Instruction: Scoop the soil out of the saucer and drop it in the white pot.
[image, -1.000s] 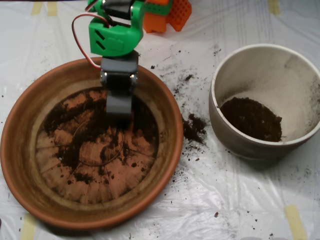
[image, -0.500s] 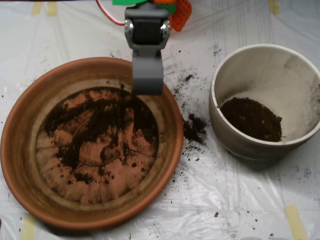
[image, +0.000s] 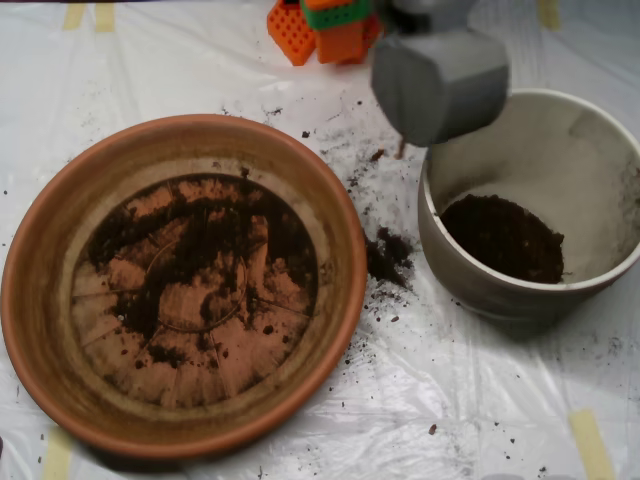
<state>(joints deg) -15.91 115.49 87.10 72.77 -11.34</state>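
The grey scoop (image: 438, 85) hangs high over the table at the upper right, above the left rim of the white pot (image: 470, 280). It looks like one closed grey block with no gap between its halves. A dark crumb of soil sticks out under its lower left corner. The white pot holds a mound of dark soil (image: 505, 237) against its near wall. The terracotta saucer (image: 40, 300) sits at the left, with a thin, patchy layer of soil (image: 205, 235) spread over its base.
Spilled soil lies on the white plastic sheet between saucer and pot, with a clump (image: 388, 256) near the pot's left side. Orange and green arm parts (image: 325, 25) stand at the top edge. Yellow tape strips (image: 590, 440) hold the sheet.
The scoop has risen out of the saucer's far side and swung right, from over the saucer's rim to above the white pot's left edge.
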